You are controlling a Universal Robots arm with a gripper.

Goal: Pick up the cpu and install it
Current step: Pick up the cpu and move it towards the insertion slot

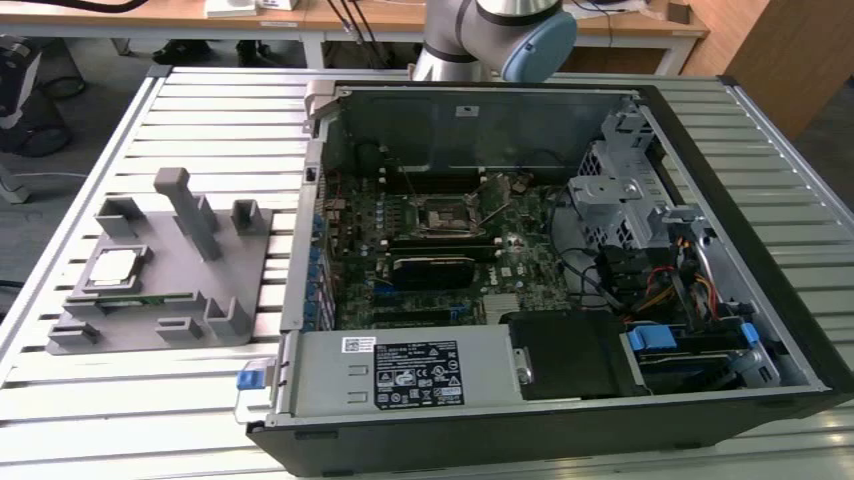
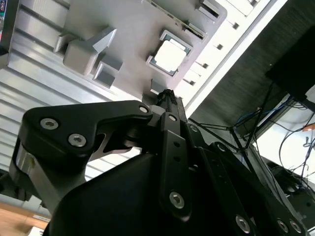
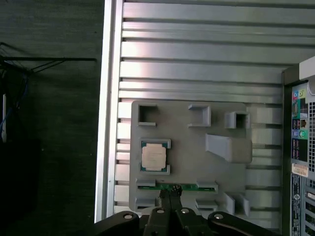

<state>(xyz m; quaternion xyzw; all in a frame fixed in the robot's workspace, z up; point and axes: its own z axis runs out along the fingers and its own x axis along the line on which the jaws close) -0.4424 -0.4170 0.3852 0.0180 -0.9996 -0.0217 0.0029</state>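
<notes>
The cpu point(image 3: 154, 157) is seen lying flat, silver top upward, in a shallow pocket on the grey fixture plate point(image 3: 192, 147), which is set on the slatted metal table point(image 3: 197, 49) beside the open computer case point(image 1: 467, 125). The gripper point(image 3: 170, 192) is held above the plate, well clear of it, with its fingers pressed together and nothing pinched between them. In the first wrist view its tip is lined up over the green memory stick point(image 3: 174, 186), which lies near the plate's edge just beside the cpu pocket, rather than over the chip itself. The step in hand is judged to be the approach for the pick, and the chip is well apart from the motherboard socket point(image 1: 441, 213) inside the case. For this step to be done well, the fingers would have to be spread wider than the chip before any descent is made, and the tip centred over the silver top instead of the memory stick. Two sides of the pocket appear to be bounded by raised lips, so the grip is best taken across the two free edges. A straight, level descent and a light squeeze on the thin green rim are advised, so that the chip is neither tilted in its pocket nor scraped, and its orientation is kept for the socket.
</notes>
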